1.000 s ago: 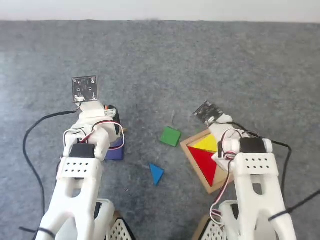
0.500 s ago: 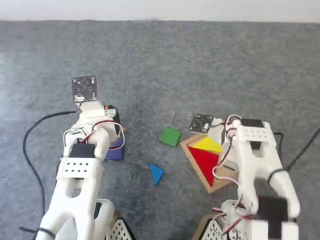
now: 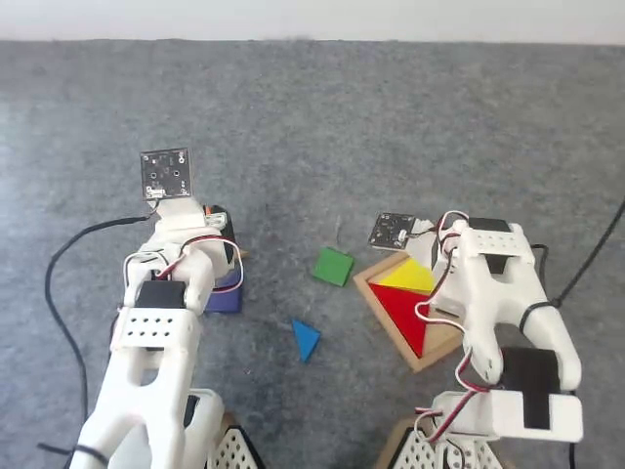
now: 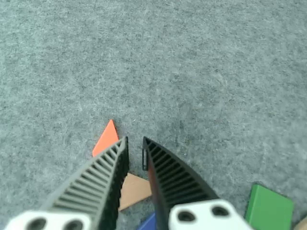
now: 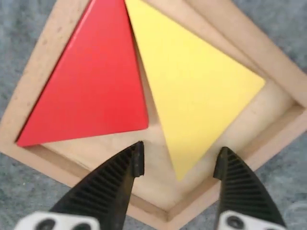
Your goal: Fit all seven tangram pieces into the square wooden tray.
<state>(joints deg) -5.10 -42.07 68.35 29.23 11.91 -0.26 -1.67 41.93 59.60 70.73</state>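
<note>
Overhead: two white robot arms on a grey felt-like table (image 3: 322,127), bases at the near edge.

Far left, the L arm (image 3: 161,293) reaches away from its base, w/ a dark-blue piece (image 3: 225,296) poking out on its right side. The L wrist cam looks past the L gripper (image 4: 135,141): jaws narrow, a thin gap, nothing between them. Just left of the tips lies an orange triangle (image 4: 106,139); under the jaws sits a tan piece (image 4: 135,189) that the arm overlies from above.

Centre: a green square (image 3: 333,266) lies flat, just beside the tray's left corner. A small blue triangle (image 3: 306,338) lies nearer, apart from both.

Right: the wooden tray (image 3: 415,357) sits turned like a diamond, R arm (image 3: 488,293) over its right part. Inside, a red triangle (image 3: 400,313) and a yellow triangle (image 3: 408,280) lie edge to edge. The R wrist cam shows the R gripper (image 5: 181,157) spread wide, holding nothing, above the yellow tip and bare wood by one corner of the tray.
</note>
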